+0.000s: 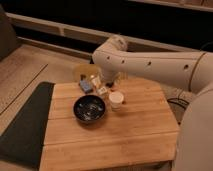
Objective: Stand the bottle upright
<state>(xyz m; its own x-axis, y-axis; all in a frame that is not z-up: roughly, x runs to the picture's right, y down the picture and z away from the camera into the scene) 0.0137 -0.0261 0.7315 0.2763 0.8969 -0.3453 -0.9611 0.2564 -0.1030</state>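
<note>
The bottle (95, 81), small, slim and cream-coloured, appears to lie on its side on the wooden table (125, 135), at the back just right of a small blue object (86, 86). My gripper (118, 79) hangs from the white arm (150, 62) just right of the bottle and behind a short white cup (116, 99). It looks open and holds nothing. A black bowl (89, 108) sits in front of the bottle, toward the left of the table.
A yellowish round object (81, 71) lies at the table's back edge behind the blue object. A dark mat (25, 125) covers the floor to the left. My white body (197, 135) stands against the table's right side.
</note>
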